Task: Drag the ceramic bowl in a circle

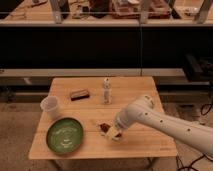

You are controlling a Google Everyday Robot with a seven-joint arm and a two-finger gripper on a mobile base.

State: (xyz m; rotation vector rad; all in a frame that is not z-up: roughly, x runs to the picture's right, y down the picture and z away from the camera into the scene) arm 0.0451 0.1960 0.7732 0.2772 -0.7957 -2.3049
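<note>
The ceramic bowl [65,135], wide, shallow and glossy green with pale swirls inside, sits on the front left of the wooden table [145,142]. My white arm reaches in from the right. Its gripper [113,133] hangs low over the table's front middle, right of the bowl and apart from it, next to a small brown item [104,127]. The fingers stand open and I see nothing between them.
A white plastic cup [50,107] stands behind the bowl at the left edge. A dark flat packet [79,94] and a small upright bottle [106,91] are at the back of the table. Dark shelving runs behind.
</note>
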